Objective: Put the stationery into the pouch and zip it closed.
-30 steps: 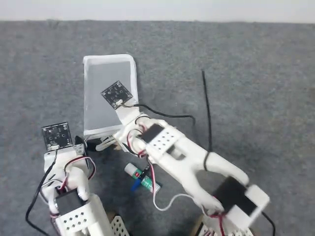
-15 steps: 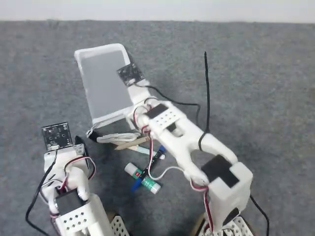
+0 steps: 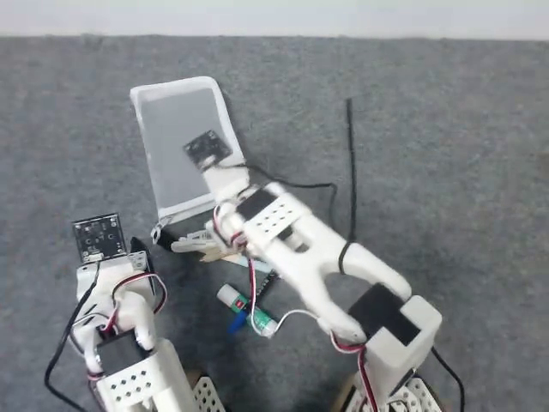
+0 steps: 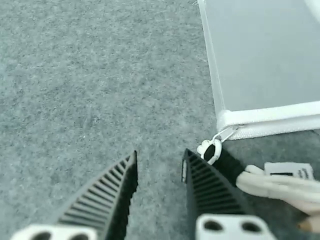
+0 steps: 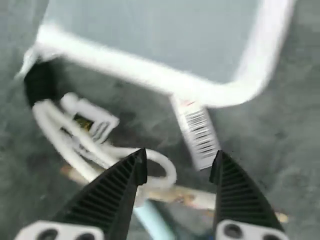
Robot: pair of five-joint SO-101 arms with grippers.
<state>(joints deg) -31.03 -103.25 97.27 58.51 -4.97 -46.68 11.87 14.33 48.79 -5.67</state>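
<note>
The translucent white pouch (image 3: 180,142) lies flat at the far left, its zip edge toward the arms. Just in front of it lies its white cord strap, with a glue stick (image 3: 249,311) and a blue pen (image 3: 236,324) nearer the arm bases. My right gripper (image 5: 180,157) hangs open over the white strap (image 5: 75,135) and a wooden pencil (image 5: 200,197), close to the pouch's edge (image 5: 150,75). My left gripper (image 4: 159,160) stands open on the carpet beside the zipper pull (image 4: 212,147), holding nothing. The pouch (image 4: 265,55) is just beyond it.
Grey carpet covers the table. A thin black cable (image 3: 352,172) runs over it to the right of the right arm (image 3: 300,249). The left arm (image 3: 120,300) stands at the near left. Open carpet lies to the far right.
The pouch has slid away and turned slightly to the left. The right arm swung toward the pouch, then came back over the white strap. The left arm has kept still.
</note>
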